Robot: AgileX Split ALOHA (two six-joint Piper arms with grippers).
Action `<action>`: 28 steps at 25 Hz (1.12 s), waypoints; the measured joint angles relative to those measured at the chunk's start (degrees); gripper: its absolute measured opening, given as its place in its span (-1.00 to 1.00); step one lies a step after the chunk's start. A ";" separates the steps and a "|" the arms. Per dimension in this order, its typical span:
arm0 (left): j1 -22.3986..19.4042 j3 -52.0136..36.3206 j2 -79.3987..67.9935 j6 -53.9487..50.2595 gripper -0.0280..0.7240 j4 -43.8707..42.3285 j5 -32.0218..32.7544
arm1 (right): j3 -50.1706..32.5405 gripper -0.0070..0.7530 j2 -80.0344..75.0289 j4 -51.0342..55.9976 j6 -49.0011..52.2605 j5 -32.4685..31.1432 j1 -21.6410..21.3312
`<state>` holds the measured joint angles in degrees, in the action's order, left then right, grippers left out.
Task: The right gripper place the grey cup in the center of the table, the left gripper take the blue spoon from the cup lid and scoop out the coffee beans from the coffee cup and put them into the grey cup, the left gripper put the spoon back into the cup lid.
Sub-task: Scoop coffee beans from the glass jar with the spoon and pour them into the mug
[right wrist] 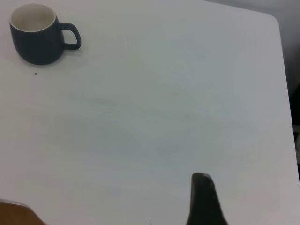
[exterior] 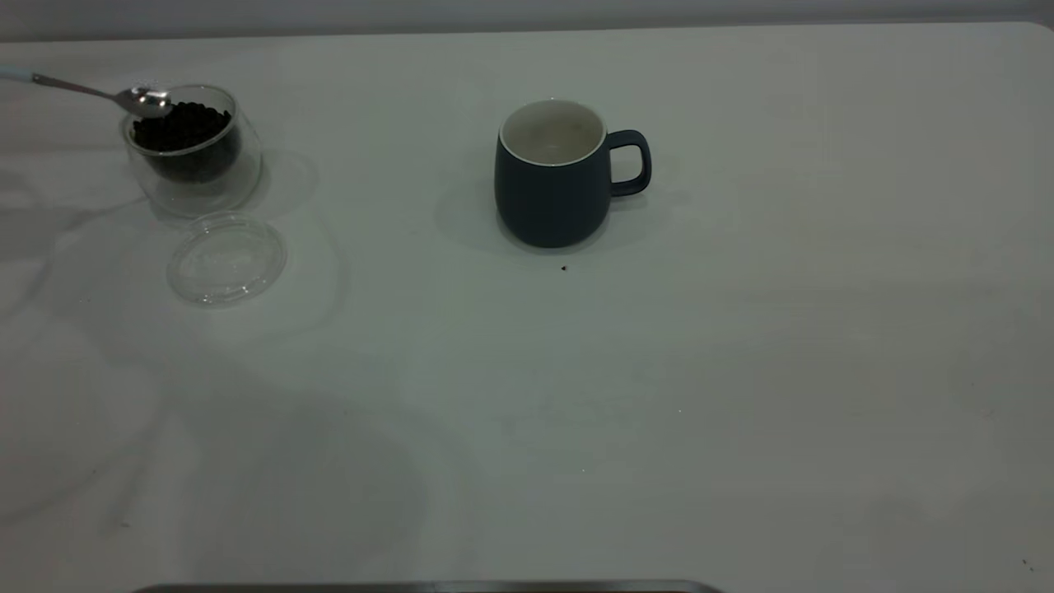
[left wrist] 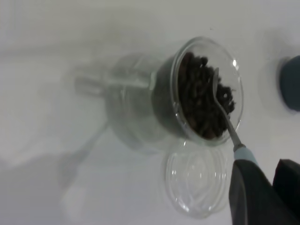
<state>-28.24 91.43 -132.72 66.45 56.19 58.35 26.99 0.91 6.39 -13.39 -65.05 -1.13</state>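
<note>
Near the table's [exterior: 741, 371] middle, slightly toward the far edge in the exterior view, stands the grey cup [exterior: 550, 177], upright, its loop handle pointing to that view's right. Its white inside shows no beans. 1 tiny dark speck lies on the tabletop just in front of it.

At the far left of the exterior view the coffee cup [exterior: 193, 148] stands upright, its mouth facing up, and it holds a heap of coffee beans [exterior: 181, 128] that fills the inner wall nearly to the rim. The blue spoon [exterior: 99, 93] reaches in from the left edge; its metal bowl hovers above the rim and the beans, and the pale handle runs out of view. Just in front of the glass lies the cup lid [exterior: 227, 258], flat on the table, with nothing on it.

From the left wrist camera, the left gripper [left wrist: 260, 194] has its dark fingers closed around the spoon's light-blue handle (only the handle's tip shows above them), with the stem reaching out over the beans.

Over bare tabletop well to the right of the mug, the right gripper [right wrist: 205, 199] shows only 1 dark finger, so I cannot tell how wide it stands.
</note>
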 joint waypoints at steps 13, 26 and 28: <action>0.82 0.00 -3.39 3.74 -0.58 3.07 -1.31 | 0.00 0.23 0.00 0.00 0.00 0.00 0.00; 0.82 0.00 -5.52 -3.86 -0.58 3.81 0.64 | 0.00 0.23 0.00 0.00 0.00 0.00 0.00; 0.82 0.00 -5.52 -5.87 -0.58 2.41 0.96 | 0.00 0.23 0.00 0.00 0.00 0.00 0.00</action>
<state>-27.42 91.43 -138.24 60.58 58.60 59.30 26.99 0.91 6.39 -13.39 -65.05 -1.13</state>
